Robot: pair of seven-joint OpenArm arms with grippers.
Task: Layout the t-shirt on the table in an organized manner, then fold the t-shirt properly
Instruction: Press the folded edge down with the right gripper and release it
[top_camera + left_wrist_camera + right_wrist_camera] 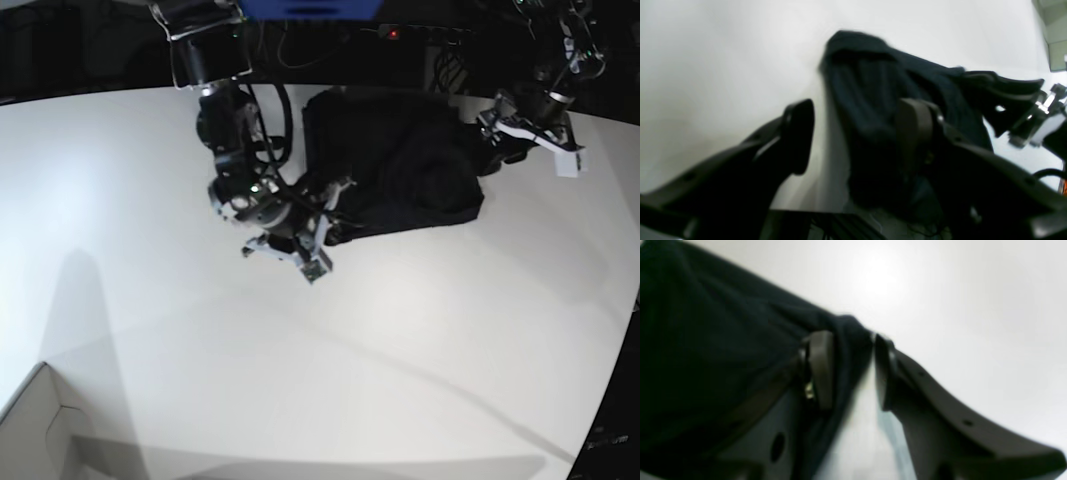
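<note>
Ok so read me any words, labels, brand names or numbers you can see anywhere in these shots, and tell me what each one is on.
None can be read.
The t-shirt is plain black, no print.
The table is bare white, unmarked.
The cardboard box corner shows no lettering.
Both wrist views are too blurred to show any marking on the arms.

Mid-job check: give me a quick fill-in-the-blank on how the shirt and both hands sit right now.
1. The t-shirt is ____ in colour.
2. It lies bunched on the ____ table.
3. In the right wrist view, shirt fabric sits between the fingers of the ____ hand.
4. In the base view, the left hand is at the shirt's ____ edge.

Missing words: black; white; right; right
</note>
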